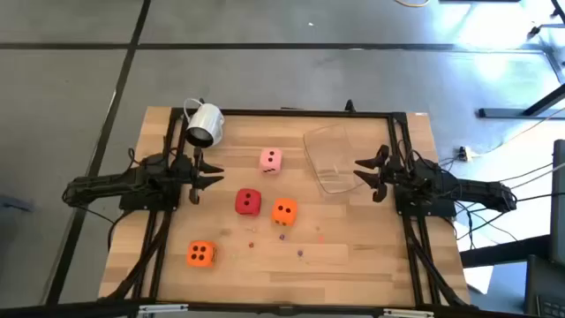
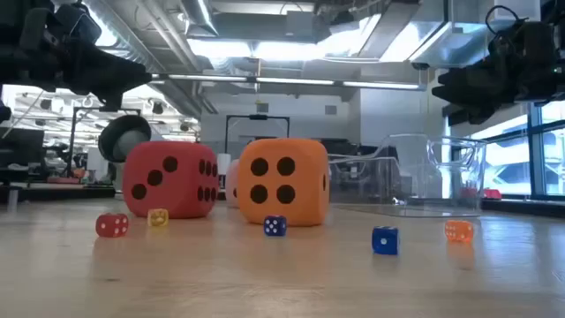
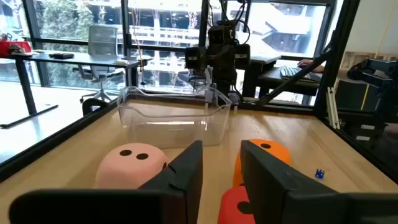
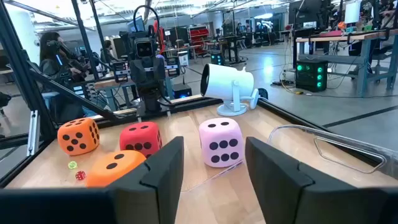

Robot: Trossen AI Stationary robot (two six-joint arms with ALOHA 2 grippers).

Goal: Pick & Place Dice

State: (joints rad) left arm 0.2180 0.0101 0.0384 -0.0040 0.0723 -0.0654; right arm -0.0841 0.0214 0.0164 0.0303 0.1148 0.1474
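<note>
Low view only: tiny coloured dice (image 2: 274, 226) before red die (image 2: 170, 180); lamp upright; both grippers' jaws apart, empty

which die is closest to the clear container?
The pink die. It sits just left of the clear container at the far side; the red die and both orange dice lie nearer the front edge.

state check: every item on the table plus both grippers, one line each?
pink die: on table, free
red die: on table, free
orange die by red: on table, free
orange die near front edge: on table, alone, free
lamp: standing on its base
clear bin: upright, empty
left gripper: open, holding nothing
right gripper: open, at the bin, holding nothing
</note>
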